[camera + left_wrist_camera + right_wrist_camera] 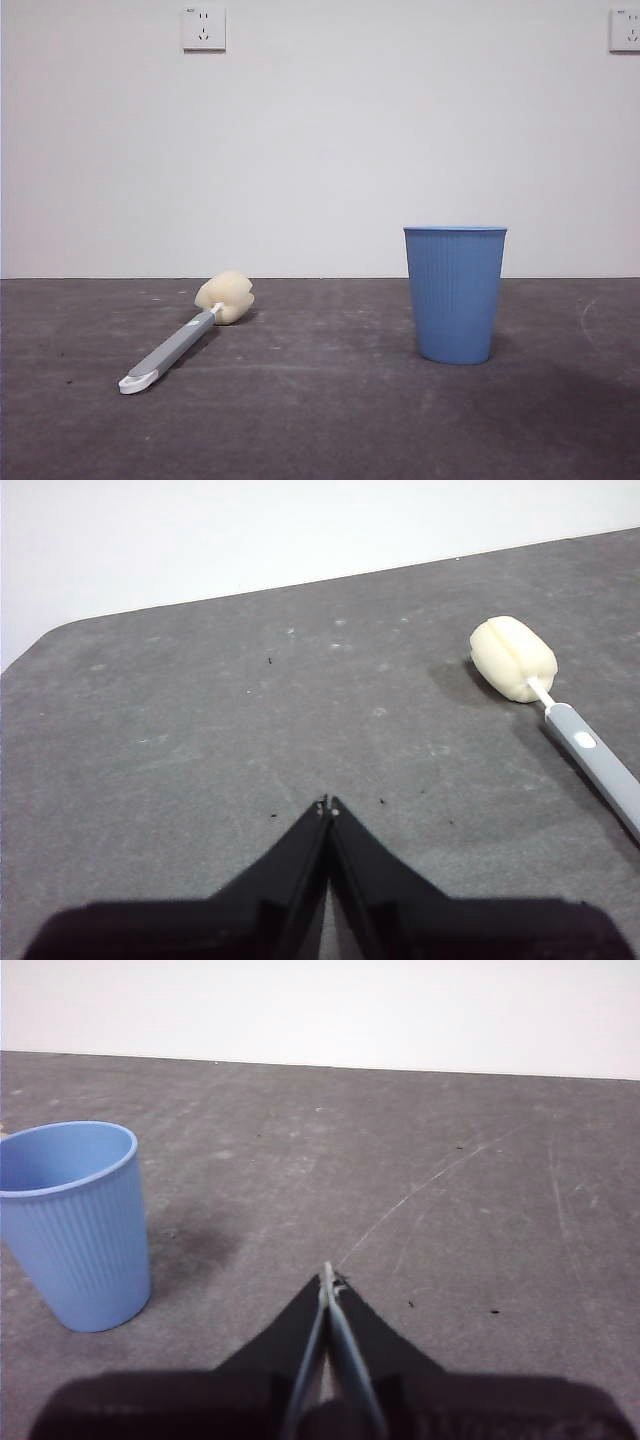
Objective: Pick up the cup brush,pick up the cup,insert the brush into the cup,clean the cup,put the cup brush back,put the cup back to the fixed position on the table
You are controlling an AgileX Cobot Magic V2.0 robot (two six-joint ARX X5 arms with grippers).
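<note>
Brush (190, 335) light, soft sponge; grab grey handle. Cup (455, 293) light, thin; grip rim. Left gripper (328, 806), right gripper (328, 1272): jaws closed, empty.

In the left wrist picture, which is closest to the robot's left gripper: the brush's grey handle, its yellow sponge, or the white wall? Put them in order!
1. The grey handle of the cup brush, lying off to one side of the shut left gripper.
2. The sponge head, farther out on the table.
3. The white wall, behind the table's far edge.
</note>
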